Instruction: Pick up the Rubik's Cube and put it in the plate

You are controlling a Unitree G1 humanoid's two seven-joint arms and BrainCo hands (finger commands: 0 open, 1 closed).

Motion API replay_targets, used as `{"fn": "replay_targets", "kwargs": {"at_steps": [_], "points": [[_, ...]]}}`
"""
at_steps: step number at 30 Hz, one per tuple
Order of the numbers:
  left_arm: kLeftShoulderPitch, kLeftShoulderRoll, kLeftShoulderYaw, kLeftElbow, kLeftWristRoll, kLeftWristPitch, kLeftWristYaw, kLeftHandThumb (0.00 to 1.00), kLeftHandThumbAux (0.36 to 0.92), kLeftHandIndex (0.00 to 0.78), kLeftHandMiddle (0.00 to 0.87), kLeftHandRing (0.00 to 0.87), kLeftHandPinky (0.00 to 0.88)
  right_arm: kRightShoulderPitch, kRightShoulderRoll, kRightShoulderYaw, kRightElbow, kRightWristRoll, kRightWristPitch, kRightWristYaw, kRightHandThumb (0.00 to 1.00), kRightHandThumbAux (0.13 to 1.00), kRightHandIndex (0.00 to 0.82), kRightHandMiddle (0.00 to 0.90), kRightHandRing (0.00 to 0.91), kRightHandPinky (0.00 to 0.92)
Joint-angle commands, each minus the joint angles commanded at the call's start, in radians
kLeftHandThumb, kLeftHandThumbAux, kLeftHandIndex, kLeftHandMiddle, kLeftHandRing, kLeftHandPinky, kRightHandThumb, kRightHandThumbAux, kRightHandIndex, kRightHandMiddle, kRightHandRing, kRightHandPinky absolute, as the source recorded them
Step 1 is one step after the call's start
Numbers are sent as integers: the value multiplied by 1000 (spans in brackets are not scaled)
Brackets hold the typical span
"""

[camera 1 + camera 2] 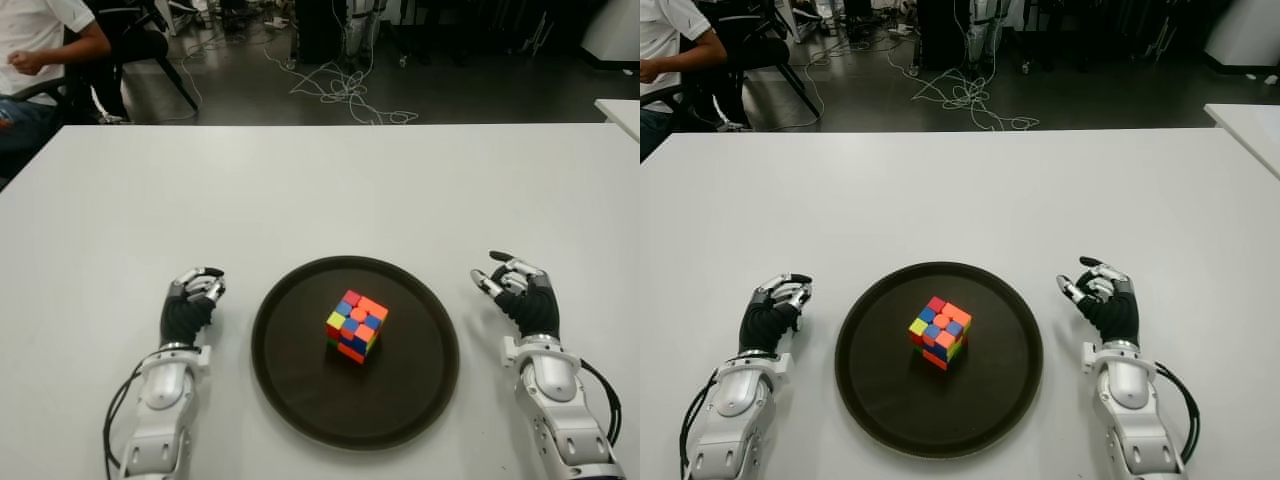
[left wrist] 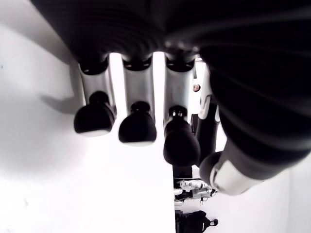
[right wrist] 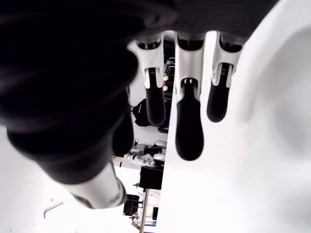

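White table (image 1: 320, 190) filled most of the frame, cables on the dark floor behind. Lower left, the left hand (image 1: 190, 305) showed with fingers loosely curled on nothing; lower right, the right hand (image 1: 520, 290) likewise — relaxed, empty. Between them sat the plate (image 1: 290, 385), and the Rubik's Cube (image 1: 356, 325) stood at its centre — apparently delivered, hence both hands clear of it.

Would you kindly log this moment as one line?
Rubik's Cube in plate | left hand closed, left of plate | right hand closed, right of plate
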Motion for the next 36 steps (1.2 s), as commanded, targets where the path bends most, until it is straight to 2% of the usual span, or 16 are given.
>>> {"fn": "replay_targets", "kwargs": {"at_steps": [18,36], "points": [[-1,1,0,-9,-2,16,-3,710,705,443,820,824,816,-3,-1,11,-8,-26,18,-18,306,863,784,856,860,855],[1,2,-2,-13,-6,5,-15,709,704,444,817,824,816,-4,-1,11,-13,-18,9,-11,327,857,788,860,864,859]]}}
